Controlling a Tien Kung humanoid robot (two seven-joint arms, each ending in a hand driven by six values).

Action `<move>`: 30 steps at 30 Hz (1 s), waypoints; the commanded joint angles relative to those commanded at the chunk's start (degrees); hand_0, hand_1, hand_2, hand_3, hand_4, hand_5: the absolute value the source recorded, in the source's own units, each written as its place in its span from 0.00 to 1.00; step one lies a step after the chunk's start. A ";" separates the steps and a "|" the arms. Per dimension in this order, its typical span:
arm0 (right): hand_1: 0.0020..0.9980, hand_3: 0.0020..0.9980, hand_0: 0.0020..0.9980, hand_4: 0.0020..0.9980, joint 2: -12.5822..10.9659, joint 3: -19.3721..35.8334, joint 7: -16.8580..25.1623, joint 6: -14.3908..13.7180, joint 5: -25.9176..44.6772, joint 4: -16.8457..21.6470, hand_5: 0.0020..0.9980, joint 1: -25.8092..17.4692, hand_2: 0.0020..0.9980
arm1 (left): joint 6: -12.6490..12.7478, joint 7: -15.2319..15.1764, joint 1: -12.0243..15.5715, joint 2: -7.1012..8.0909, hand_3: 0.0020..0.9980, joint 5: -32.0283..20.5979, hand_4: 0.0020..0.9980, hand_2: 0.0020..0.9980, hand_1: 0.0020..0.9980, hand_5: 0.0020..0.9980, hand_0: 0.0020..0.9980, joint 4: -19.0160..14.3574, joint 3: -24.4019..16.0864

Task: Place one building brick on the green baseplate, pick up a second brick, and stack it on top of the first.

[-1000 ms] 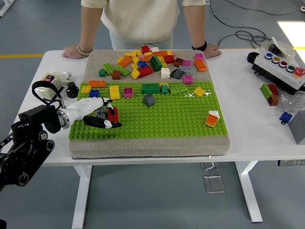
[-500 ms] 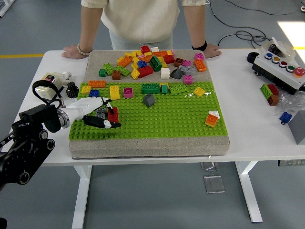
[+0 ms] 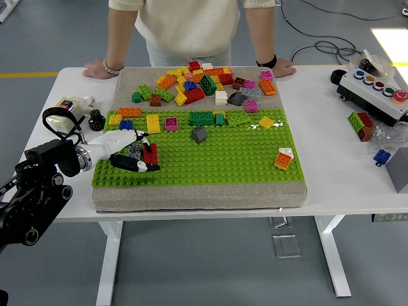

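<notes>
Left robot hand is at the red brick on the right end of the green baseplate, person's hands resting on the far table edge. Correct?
Not quite. The left robot hand is at the red brick on the left end of the green baseplate, not the right, as the head view shows. The person's hands do rest on the far table edge.

Your robot's black left arm [image 3: 35, 191] reaches in from the lower left, its silver wrist leading to the white five-fingered left hand [image 3: 124, 152], which lies low and palm-down with its black-tipped fingers [image 3: 141, 166] stretched forward and loosely curled. You cannot tell whether they grip anything. The person's two bare hands [image 3: 102, 67] rest flat at the far side.
</notes>
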 joint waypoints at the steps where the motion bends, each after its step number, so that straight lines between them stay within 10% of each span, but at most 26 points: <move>1: 0.69 0.76 0.76 1.00 0.00 0.03 -0.02 0.01 -0.03 0.00 0.50 -0.01 0.73 | -0.06 0.00 0.02 0.21 0.66 0.08 1.00 0.96 0.99 0.76 1.00 -0.03 -0.04; 30: 0.69 0.76 0.76 1.00 -0.10 0.22 0.01 0.02 0.03 0.00 0.50 0.09 0.73 | -0.76 0.31 0.97 0.19 0.65 0.33 1.00 0.95 0.98 0.75 1.00 -0.72 -0.16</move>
